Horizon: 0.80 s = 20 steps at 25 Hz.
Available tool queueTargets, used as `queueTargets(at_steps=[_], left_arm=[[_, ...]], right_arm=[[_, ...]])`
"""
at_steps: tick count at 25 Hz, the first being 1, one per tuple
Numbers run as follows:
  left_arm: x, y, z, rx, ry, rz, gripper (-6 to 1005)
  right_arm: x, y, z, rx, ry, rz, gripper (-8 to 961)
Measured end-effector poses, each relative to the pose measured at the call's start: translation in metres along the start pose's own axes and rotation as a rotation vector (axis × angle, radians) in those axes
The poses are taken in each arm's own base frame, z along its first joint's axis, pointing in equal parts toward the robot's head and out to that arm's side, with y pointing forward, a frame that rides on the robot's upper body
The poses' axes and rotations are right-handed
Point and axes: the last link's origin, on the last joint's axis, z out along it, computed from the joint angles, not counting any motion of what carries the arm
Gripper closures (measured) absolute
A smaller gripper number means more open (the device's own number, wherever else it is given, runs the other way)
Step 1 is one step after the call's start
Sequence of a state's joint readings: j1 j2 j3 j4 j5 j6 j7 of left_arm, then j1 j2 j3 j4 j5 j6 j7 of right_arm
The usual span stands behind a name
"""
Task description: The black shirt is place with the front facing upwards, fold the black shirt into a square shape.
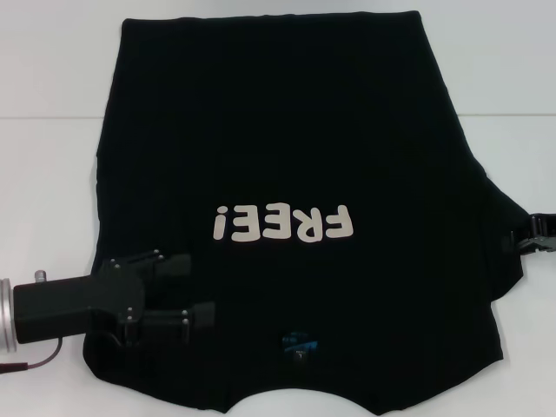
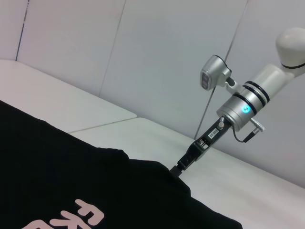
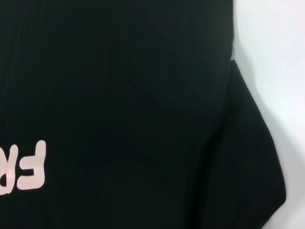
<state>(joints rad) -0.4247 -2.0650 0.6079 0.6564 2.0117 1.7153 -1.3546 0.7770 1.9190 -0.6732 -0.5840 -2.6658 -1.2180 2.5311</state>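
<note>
Our left gripper [image 1: 198, 289], fingers wide, hovers over the shirt [image 1: 295, 130]; right gripper [image 1: 532, 234] at the sleeve, finger state unclear. Uneven pulls could skew the fold.

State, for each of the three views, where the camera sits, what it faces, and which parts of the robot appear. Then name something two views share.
Head view: above, looking down on the black shirt; left gripper over it, right gripper at its edge.
Left wrist view: low, facing across the table to the right gripper.
Right wrist view: close over the shirt; no robot parts show.
Shared: the FREE! lettering.
</note>
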Motion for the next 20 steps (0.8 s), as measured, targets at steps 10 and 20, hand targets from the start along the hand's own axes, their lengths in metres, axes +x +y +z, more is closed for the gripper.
queueTargets(at_steps=[10,20], left_arm=[[0.0,-0.001,-0.001,0.007,-0.004,0.0,90],[0.001,-0.002,-0.001,0.009,-0.004,0.002,96]], right_arm=[[-0.001,0.0,-0.002,0.002,-0.005,-0.004,906],[-0.005,-0.021,-0.031,0.019,-0.073,0.022,947]])
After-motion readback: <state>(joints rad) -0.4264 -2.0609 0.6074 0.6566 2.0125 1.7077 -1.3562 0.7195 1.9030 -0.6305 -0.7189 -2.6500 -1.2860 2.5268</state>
